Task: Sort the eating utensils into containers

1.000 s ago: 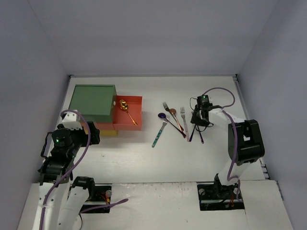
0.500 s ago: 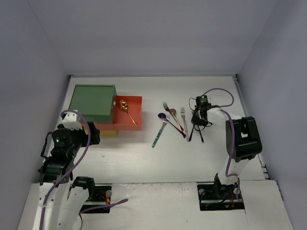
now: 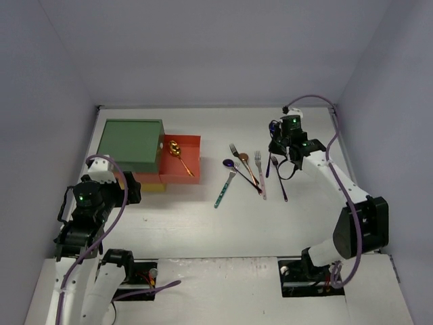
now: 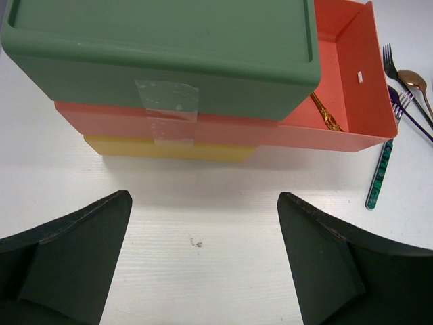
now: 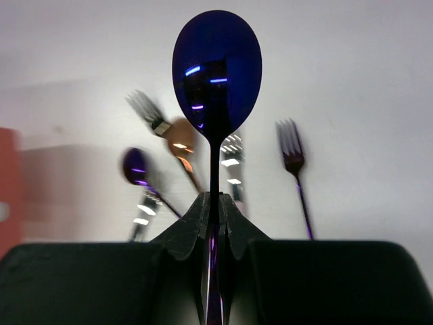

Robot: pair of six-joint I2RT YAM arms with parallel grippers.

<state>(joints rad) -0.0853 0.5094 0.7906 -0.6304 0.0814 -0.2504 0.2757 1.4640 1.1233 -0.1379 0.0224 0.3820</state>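
Note:
My right gripper [image 3: 274, 145] is shut on a dark blue spoon [image 5: 216, 64] and holds it above the table, its bowl sticking out past the fingertips [image 5: 193, 227]; its handle shows in the top view [image 3: 268, 168]. Below it lie a purple fork [image 3: 279, 181], a pink fork [image 3: 260, 172], a copper spoon [image 3: 245, 162], a dark fork [image 3: 235, 150], a purple spoon [image 3: 229, 163] and a teal-handled fork [image 3: 224, 186]. The drawer unit has a green top [image 3: 130, 143], the orange-red drawer [image 3: 193, 175] pulled out with a gold spoon [image 3: 179, 156] in it, and a yellow drawer [image 4: 169, 149]. My left gripper [image 4: 203, 196] is open and empty in front of the unit.
Grey walls close in the white table [image 3: 203, 217] at the back and both sides. The right arm's purple cable [image 3: 318, 101] loops above the far right of the table. A piece of clear tape [image 4: 166, 98] sits on the unit's near face.
My right gripper has risen off the table with the blue spoon and shifted toward the back, leaving the purple fork behind. The left arm has not moved.

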